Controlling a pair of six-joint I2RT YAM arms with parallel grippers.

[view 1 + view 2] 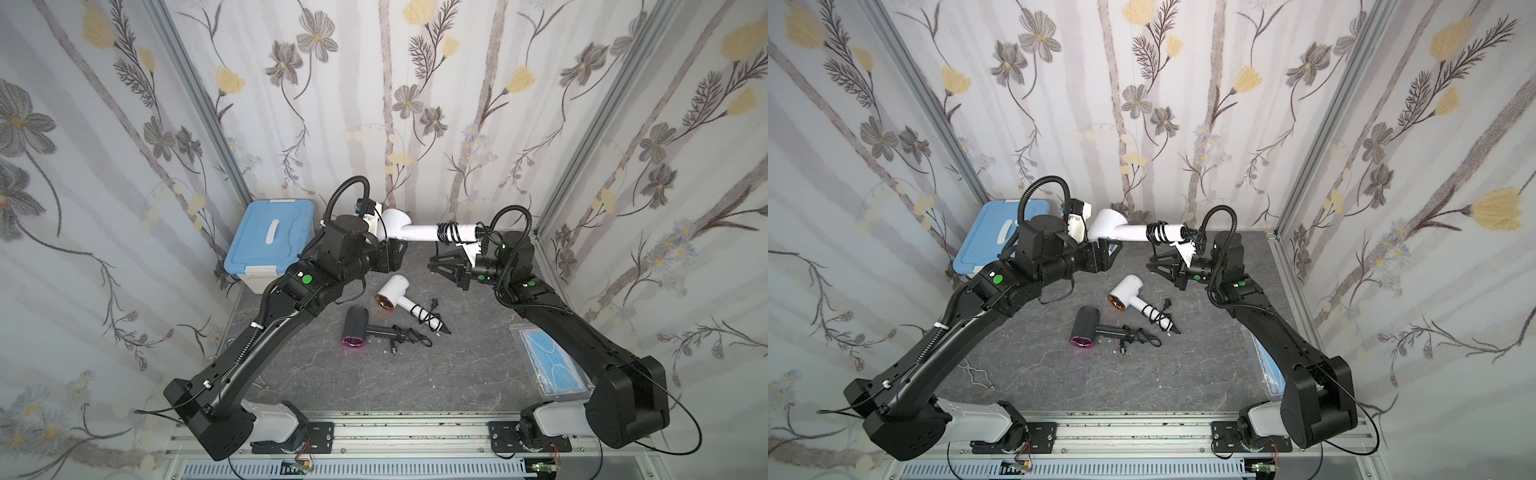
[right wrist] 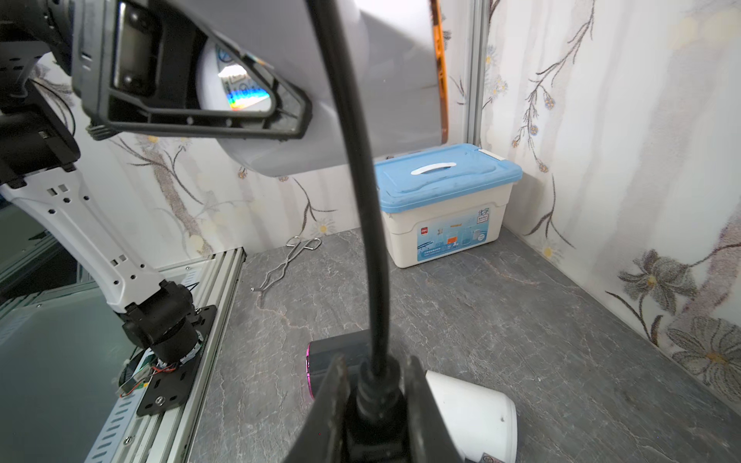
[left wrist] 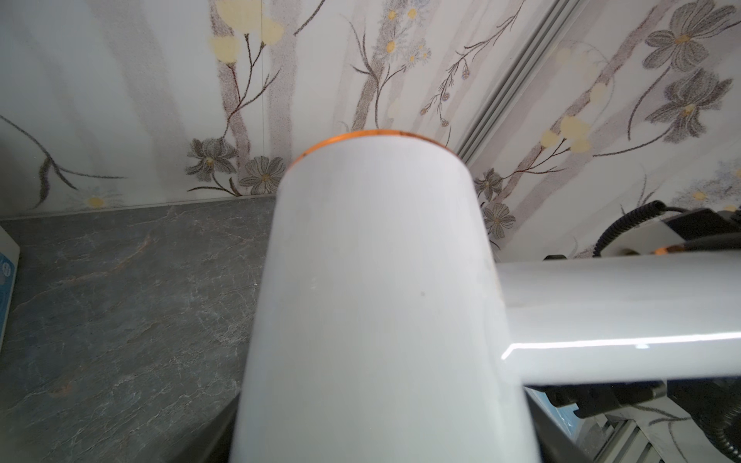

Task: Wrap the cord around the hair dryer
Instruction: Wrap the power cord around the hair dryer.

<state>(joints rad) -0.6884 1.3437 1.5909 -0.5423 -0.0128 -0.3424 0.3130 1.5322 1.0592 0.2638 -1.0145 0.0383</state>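
Jaws of the right gripper [image 2: 375,385] are pressed in on the ribbed black sleeve of the cord [image 2: 363,208], one finger on each side, as the right wrist view shows. From there the cord rises in a gentle bend toward the hair dryer [image 1: 409,228]. Jaws of the left gripper [image 1: 390,249] are clamped across the dryer's rounded head. In the right wrist view one black finger [image 2: 192,80] lies flat against the white shell, and a shiny sticker shows through its open frame.

The hair dryer is white and glossy, with a thin copper-coloured ring at the mouth of its barrel. It hangs in the air above the back of the table [image 1: 415,374], near the rear wall, with its handle about level and pointing toward the right arm. In both top views several black loops of cord sit bunched around the outer end of the handle. A slack strand drops from the handle's tip to the right gripper just below.

The left arm reaches forward and inward from its base, elbow raised, wrist turned in under the dryer's head. The right arm mirrors it, with the fingers pointing toward the middle of the table.

Below lie a second white dryer [image 1: 395,291] and a dark dryer [image 1: 357,328] with a pink ring, each with black cord looped at its handle. A blue-lidded box [image 1: 270,245] stands in the back corner on the left arm's side. A pack of blue masks [image 1: 548,361] lies partly under the right arm, and metal tongs [image 2: 288,256] lie near the left arm's base.
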